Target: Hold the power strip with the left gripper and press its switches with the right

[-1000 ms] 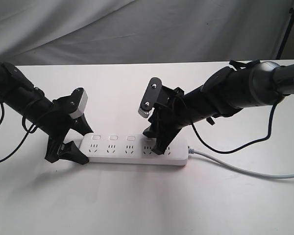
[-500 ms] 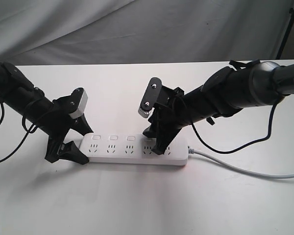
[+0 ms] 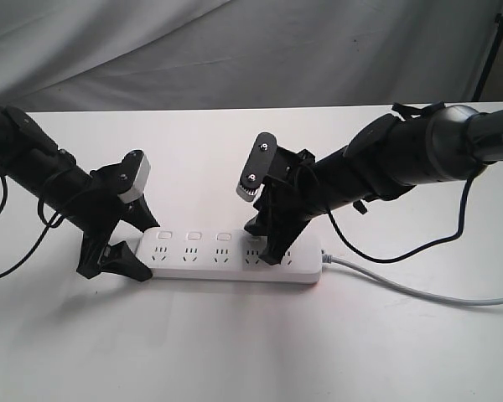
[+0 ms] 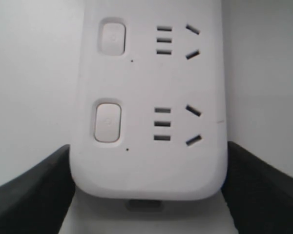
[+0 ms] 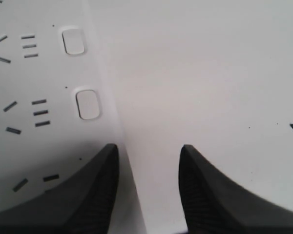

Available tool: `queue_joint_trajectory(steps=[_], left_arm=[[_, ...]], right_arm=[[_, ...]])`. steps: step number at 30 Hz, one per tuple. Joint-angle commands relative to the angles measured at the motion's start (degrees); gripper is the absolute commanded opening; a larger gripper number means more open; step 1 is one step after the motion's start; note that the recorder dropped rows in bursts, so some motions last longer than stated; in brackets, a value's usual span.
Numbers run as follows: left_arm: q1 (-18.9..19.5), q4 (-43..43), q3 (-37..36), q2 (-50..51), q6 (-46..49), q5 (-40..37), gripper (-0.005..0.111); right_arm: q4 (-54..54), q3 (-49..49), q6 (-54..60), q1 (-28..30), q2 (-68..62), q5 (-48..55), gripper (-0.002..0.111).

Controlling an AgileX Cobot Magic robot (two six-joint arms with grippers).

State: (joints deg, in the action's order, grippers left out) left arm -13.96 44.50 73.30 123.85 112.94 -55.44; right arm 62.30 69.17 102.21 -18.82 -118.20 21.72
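Note:
The white power strip (image 3: 226, 255) lies across the table with its grey cable (image 3: 402, 289) leaving on the right. My left gripper (image 3: 138, 249) is shut on its left end. The left wrist view shows the strip (image 4: 151, 97) with a black finger (image 4: 34, 195) on each long side and two switches (image 4: 107, 122). My right gripper (image 3: 261, 244) points down at the strip near its fourth socket, open. In the right wrist view one finger (image 5: 95, 185) is over the strip (image 5: 34, 78), the other over bare table, past two switches (image 5: 88, 104). Three switches (image 3: 194, 237) show uncovered.
The white table (image 3: 235, 352) runs wide in front of the strip and behind it. A grey cloth backdrop (image 3: 235, 50) hangs behind the table. A dark stand leg (image 3: 490, 50) is at the far right. Black arm cables (image 3: 377, 251) loop over the table on both sides.

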Motion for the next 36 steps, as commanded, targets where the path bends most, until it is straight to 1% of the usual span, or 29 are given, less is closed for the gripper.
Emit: queue_joint_trajectory(steps=[1,24,36], left_arm=[[-0.01,0.04,0.34,-0.28,-0.15,-0.14,0.057],[-0.01,0.04,0.34,-0.28,-0.15,-0.14,0.057],[-0.01,0.04,0.34,-0.28,-0.15,-0.14,0.057]], right_arm=[[-0.79,-0.41,0.36,-0.09,-0.92,0.30,0.039],[-0.80,-2.03,0.60,0.01,-4.17,0.57,0.039],[-0.12,-2.03,0.60,0.01,-2.70,0.29,0.039]])
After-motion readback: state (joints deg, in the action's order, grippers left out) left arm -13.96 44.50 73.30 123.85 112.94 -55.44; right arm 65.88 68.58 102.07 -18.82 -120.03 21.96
